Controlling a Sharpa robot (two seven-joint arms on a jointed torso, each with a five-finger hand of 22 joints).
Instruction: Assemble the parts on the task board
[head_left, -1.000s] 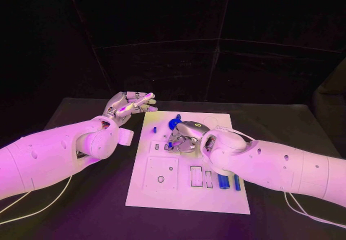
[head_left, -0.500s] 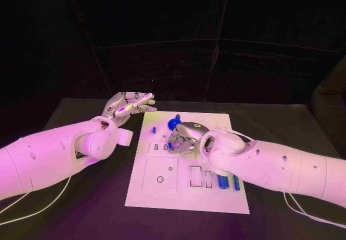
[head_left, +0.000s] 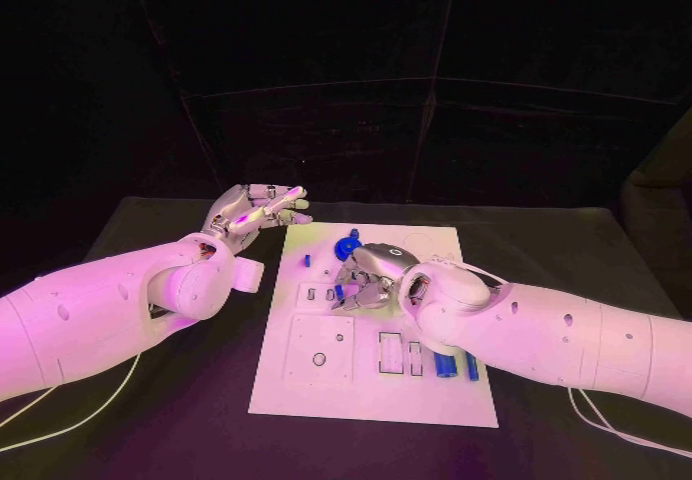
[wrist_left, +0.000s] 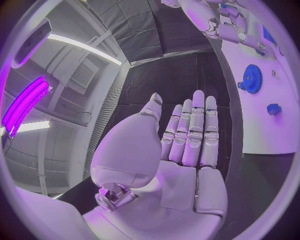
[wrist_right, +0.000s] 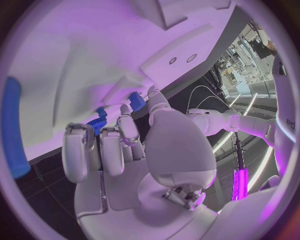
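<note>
A small, stiff blue plastic part is pinched by the right hand; best gripped at its sides. The left hand is held released.

Task board smooth matt white plastic; table matt black; hands mostly white plastic with small metal joints.

The right hand hangs low over the task board beside the blue gear, blocking its middle. The left hand is raised off the board's far left corner. Bare board lies near the front edge
</note>
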